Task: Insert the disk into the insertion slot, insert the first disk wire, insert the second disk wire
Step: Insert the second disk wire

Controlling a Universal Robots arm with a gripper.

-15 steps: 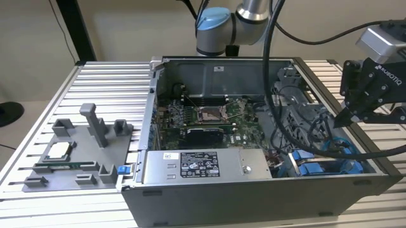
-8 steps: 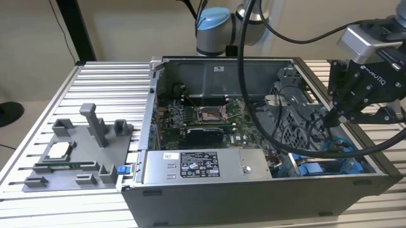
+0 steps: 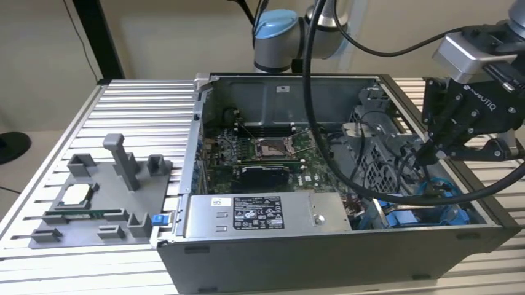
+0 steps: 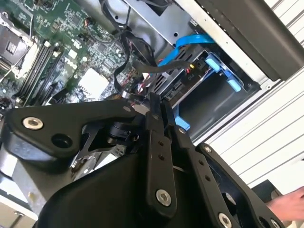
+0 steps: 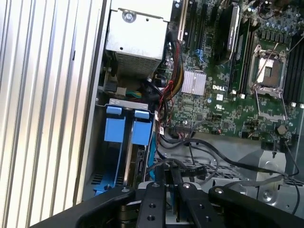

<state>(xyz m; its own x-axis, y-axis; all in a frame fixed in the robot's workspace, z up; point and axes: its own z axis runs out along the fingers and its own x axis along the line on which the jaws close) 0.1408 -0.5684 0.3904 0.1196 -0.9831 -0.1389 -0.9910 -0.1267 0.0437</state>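
Table [image 3: 123, 110]: ribbed aluminium surface, carrying all items.
Computer case [image 3: 328, 258]: dark tower lying on its side, open face up, centre to lower right of the exterior view.
Gripper [image 3: 428, 153]: black two-finger pincer at the exterior view's upper right, reaching down into the case's right-hand end. In both wrist views [image 4: 156, 102] [image 5: 168, 167] the fingers [image 4: 153, 142] stand drawn together, near parallel, with little or no gap. The tip sits among loose black cables; whether a wire is pinched between them cannot be told.
Motherboard [image 3: 271, 153]: green board on the case floor, empty processor socket at its middle.
Power-supply box [image 3: 254, 215]: grey, labelled, along the case's near wall.
Parts fixture [image 3: 90, 203]: grey moulded tray on the table at the exterior view's left, well apart from the gripper.
Insertion slot [image 5: 115, 129]: bright blue rails in grey metal, in the case's corner at the exterior view's lower right [image 3: 426, 215], just beyond the fingertips.
Disk [image 5: 140, 164]: appears to stand on edge between the blue rails, only a dark narrow end showing; its label is hidden.
Blue cable [image 4: 190, 45]: flat ribbon curving above the bay, apart from the fingers.
Black cables [image 5: 199, 166]: several looping beside the fingertips, near the bay.
Hand [image 4: 289, 204]: a person's hand at the second wrist view's edge, outside the case.
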